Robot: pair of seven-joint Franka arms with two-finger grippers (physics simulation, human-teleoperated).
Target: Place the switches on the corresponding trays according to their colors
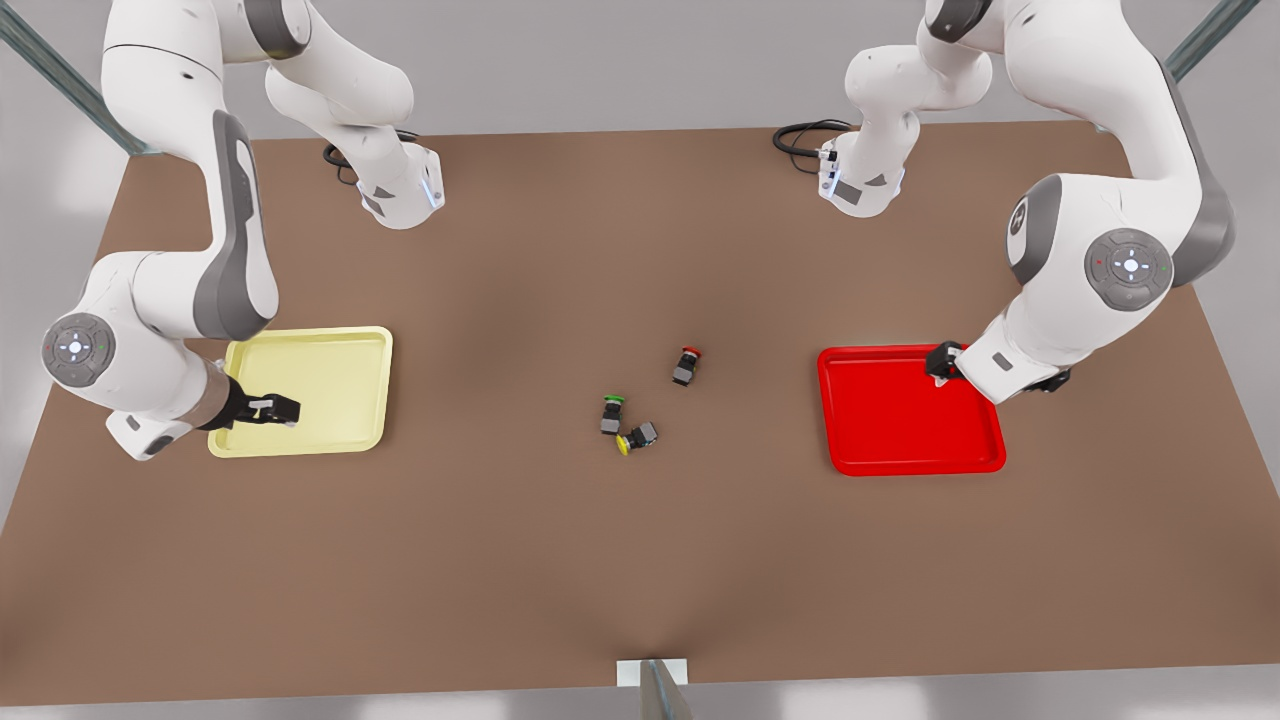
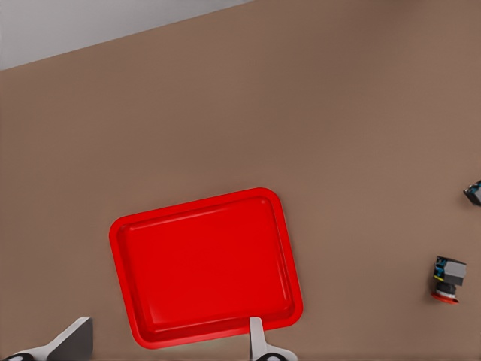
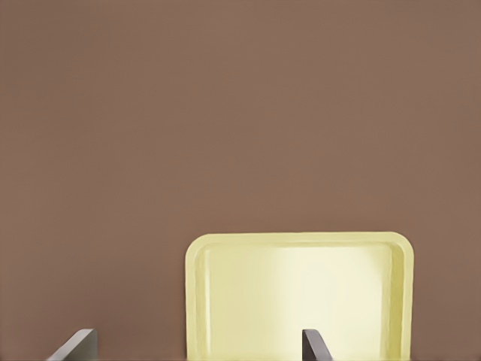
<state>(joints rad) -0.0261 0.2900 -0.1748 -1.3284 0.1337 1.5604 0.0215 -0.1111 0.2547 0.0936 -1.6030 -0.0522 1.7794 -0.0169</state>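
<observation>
1. The left end effector (image 1: 940, 362) hangs over the far corner of the red tray (image 1: 905, 420), at the front view's right. Its fingers (image 2: 257, 340) are spread wide with nothing between them. This placement probably serves as a waiting pose beside the drop target.
2. The right end effector (image 1: 280, 408) hangs over the left side of the pale yellow tray (image 1: 330, 375), at the front view's left. Its fingers (image 3: 316, 344) are likewise spread wide and hold nothing.
3. All switches lie on the bare counter (image 1: 640, 560), between the two trays and well apart from both, so no sorting step is judged complete.
4. The red switch (image 1: 687, 365) lies alone, nearer the red tray. The green switch (image 1: 612, 413) and the yellow switch (image 1: 637, 437) lie just beside each other; contact cannot be determined.
5. Judgement: the close green-yellow pairing may obstruct a clean grasp of either unit.
6. Count: three switches, two trays, two end effectors. No green tray is present, so the green switch has no matching destination
</observation>
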